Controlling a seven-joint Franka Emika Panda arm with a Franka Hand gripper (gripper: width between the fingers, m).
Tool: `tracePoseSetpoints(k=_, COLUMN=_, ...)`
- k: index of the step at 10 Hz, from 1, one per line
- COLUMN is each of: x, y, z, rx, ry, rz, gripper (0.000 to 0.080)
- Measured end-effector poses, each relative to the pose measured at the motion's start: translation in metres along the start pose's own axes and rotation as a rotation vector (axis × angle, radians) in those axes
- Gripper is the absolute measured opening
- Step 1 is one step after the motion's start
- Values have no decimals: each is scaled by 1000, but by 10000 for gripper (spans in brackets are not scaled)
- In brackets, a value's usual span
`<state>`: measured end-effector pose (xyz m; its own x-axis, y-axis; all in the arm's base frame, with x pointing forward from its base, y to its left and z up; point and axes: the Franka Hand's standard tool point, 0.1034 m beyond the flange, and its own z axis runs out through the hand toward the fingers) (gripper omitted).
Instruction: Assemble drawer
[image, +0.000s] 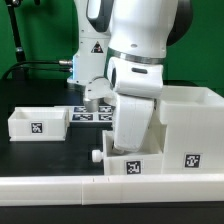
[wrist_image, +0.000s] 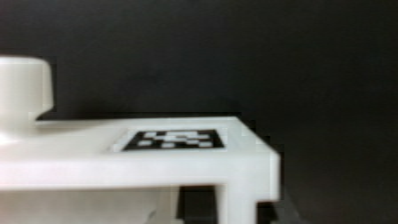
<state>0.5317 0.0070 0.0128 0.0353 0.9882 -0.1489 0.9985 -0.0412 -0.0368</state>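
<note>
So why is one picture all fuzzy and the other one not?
Wrist view: out of focus, the tag on the white part has smeared edges, probably because it sits very near the lens. Exterior view: sharper and evenly lit, though the arm looks a bit washed out.

The exterior view is brightly and evenly lit, the white arm (image: 140, 30) and box (image: 190, 120) nearly washed out against the black table (image: 25, 95). The wrist view is soft and blurred, its marker tag (wrist_image: 178, 139) fuzzy, with shade under the white ledge (wrist_image: 89, 165).
</note>
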Motion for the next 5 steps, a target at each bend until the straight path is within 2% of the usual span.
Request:
tracePoseSetpoints(k=1, x=-1, y=0, z=1, rx=1, ry=0, rz=2, gripper=44)
tracePoseSetpoints(k=2, x=-2, y=0, z=1, rx=1, ry=0, rz=3, gripper=119)
tracePoseSetpoints(k=3, x=-2, y=0, z=1, rx=1, ry=0, rz=4, gripper=302)
tracePoseSetpoints(k=4, x=-3, y=1, z=-5, rx=-6, ry=1, rz=8, gripper=438)
tracePoseSetpoints(k=5, x=-3, y=3, z=-11, rx=-14, ry=2, rz=10, gripper=438)
